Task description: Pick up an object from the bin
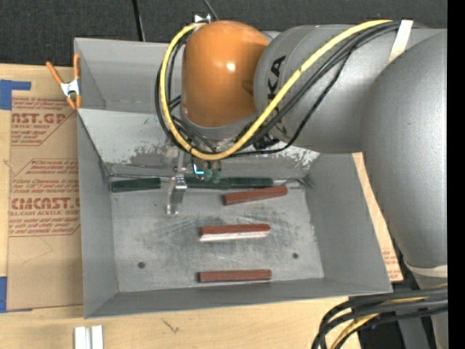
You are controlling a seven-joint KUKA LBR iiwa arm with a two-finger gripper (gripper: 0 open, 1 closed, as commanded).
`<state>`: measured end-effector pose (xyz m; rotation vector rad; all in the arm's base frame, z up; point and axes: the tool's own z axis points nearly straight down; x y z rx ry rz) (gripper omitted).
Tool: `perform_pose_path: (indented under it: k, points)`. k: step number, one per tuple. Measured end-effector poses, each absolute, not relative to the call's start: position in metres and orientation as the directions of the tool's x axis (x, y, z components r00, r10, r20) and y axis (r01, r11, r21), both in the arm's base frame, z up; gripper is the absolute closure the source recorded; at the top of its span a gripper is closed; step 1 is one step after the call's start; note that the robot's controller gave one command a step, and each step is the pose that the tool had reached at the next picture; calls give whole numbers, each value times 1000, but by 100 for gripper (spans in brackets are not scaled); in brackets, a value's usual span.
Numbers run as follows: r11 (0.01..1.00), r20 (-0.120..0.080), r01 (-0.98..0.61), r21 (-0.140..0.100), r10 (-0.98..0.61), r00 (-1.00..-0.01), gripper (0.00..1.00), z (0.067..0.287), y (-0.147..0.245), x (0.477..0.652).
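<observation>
My gripper (pixel 174 197) reaches down near the back of the bin floor, left of the middle. Just behind it a long dark green strip (pixel 136 184) lies along the foot of the back wall. A reddish-brown bar (pixel 254 195) lies on the floor to the right of the gripper, slightly tilted. A second reddish-brown bar (pixel 235 232), with a pale lower edge, lies in the middle of the floor in front of the gripper. Nothing shows between the gripper's jaws.
A third reddish-brown bar (pixel 234 275) lies flat near the front wall. The arm with its orange cover and yellow and black cables hangs over the back and right of the bin, hiding that part.
</observation>
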<state>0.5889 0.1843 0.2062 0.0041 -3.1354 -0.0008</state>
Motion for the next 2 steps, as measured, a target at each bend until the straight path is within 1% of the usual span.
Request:
perform_pose_path:
  k: [1,2]
  points:
    - [1000,-1,-1,2,-1,-1000,0,211,183,591]
    - [1000,-1,-22,0,-22,-1000,100,155,97,559]
